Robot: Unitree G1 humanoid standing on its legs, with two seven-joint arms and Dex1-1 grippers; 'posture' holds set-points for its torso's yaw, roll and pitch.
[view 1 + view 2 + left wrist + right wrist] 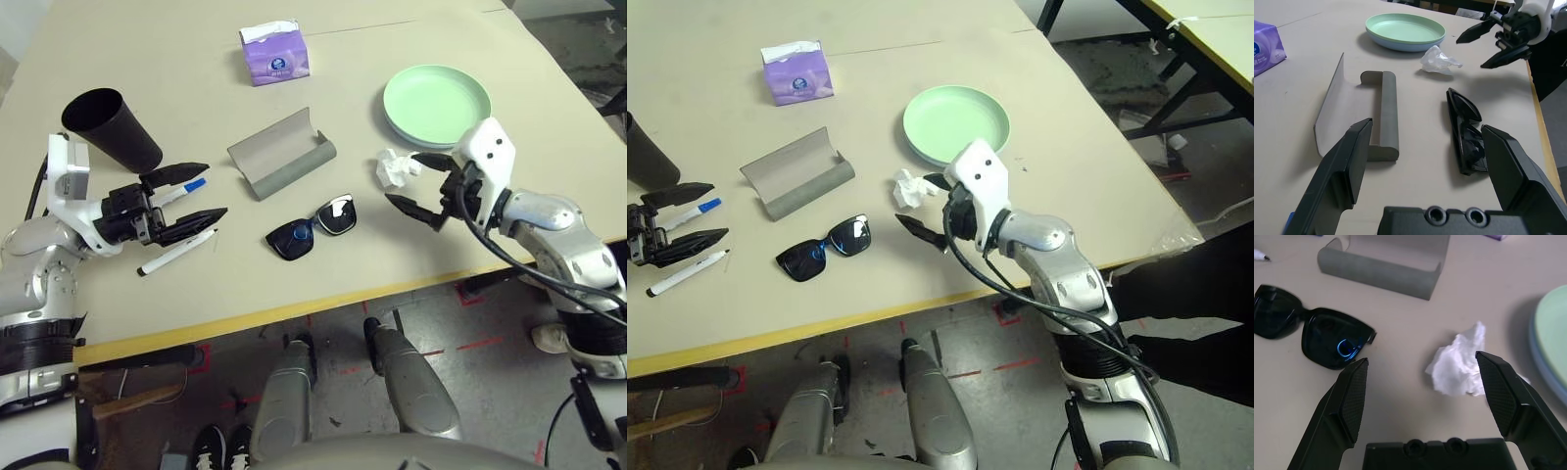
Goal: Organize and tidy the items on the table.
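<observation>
Meanwhile, right gripper [1420, 396] spread wide just short of crumpled tissue [1462, 363], seemingly not touching, left gripper [196, 196] agape over 2 marker pens [176, 251], sunglasses [313, 228] between.

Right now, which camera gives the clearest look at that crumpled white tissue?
The right wrist view: the crumpled tissue lies close up, framed by the open right gripper. Both eye views show it small, between that gripper and the plates. The left wrist view shows it farther off, beyond the sunglasses.

Case [282, 154] lying mid-table, sunglasses [312, 230] nearer, tissue [395, 167] right of both, plates [437, 102] far right, tissue box [275, 53] far, cup [113, 128] and pens [176, 253] left.
</observation>
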